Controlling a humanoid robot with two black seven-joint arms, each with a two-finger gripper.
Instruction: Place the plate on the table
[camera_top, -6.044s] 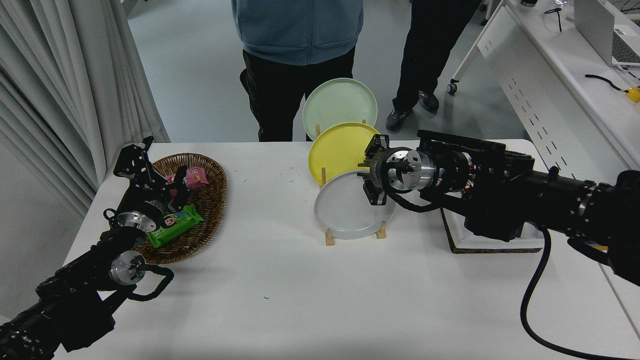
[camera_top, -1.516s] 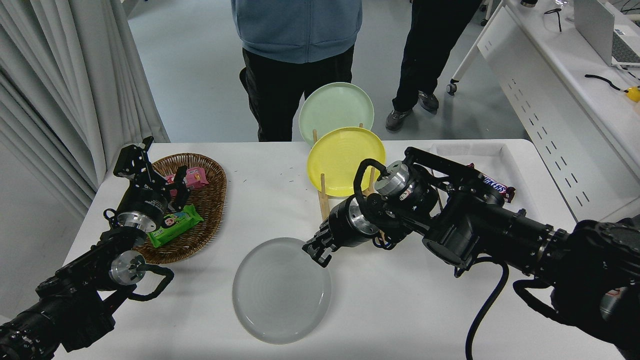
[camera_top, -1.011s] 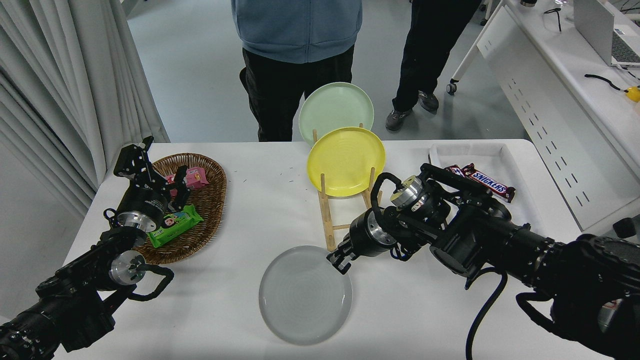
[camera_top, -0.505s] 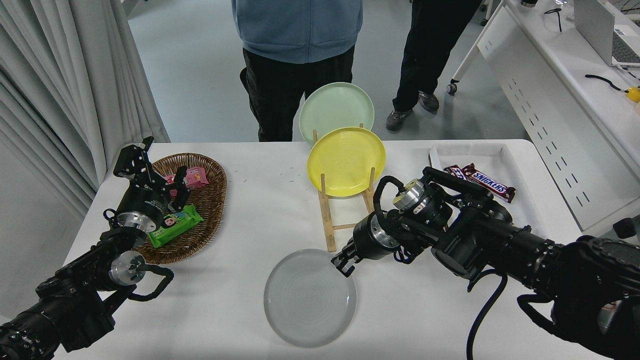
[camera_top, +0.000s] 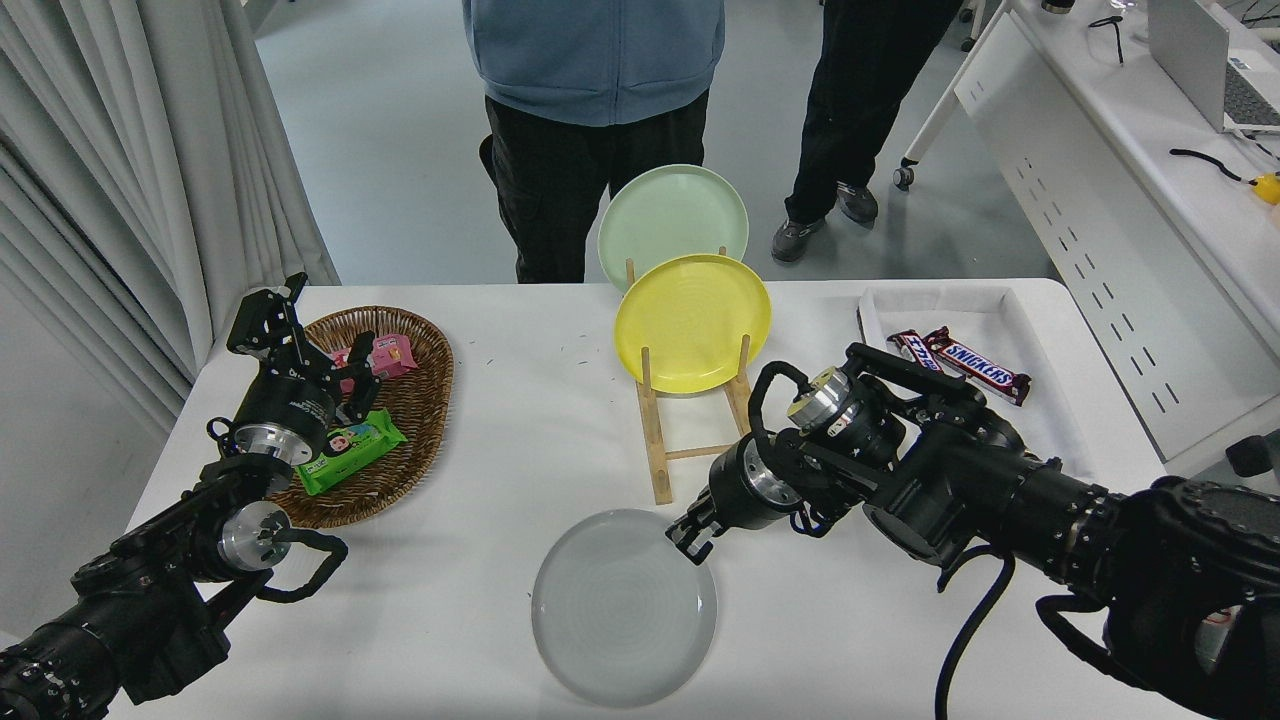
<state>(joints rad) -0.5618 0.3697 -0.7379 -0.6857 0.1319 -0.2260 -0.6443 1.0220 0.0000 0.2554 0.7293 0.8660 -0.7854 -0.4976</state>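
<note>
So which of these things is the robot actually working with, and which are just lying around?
Part of the job:
grey plate
white table
right gripper, at the plate's rim

Just lying about:
yellow plate
green plate
wooden rack
snack basket
candy bars
left gripper, parked over the basket

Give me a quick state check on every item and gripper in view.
grey plate: flat on the table, rim in the right gripper
yellow plate: upright in the wooden rack
green plate: upright behind it
rack's front slot: empty
left gripper: parked over the wicker basket
</note>
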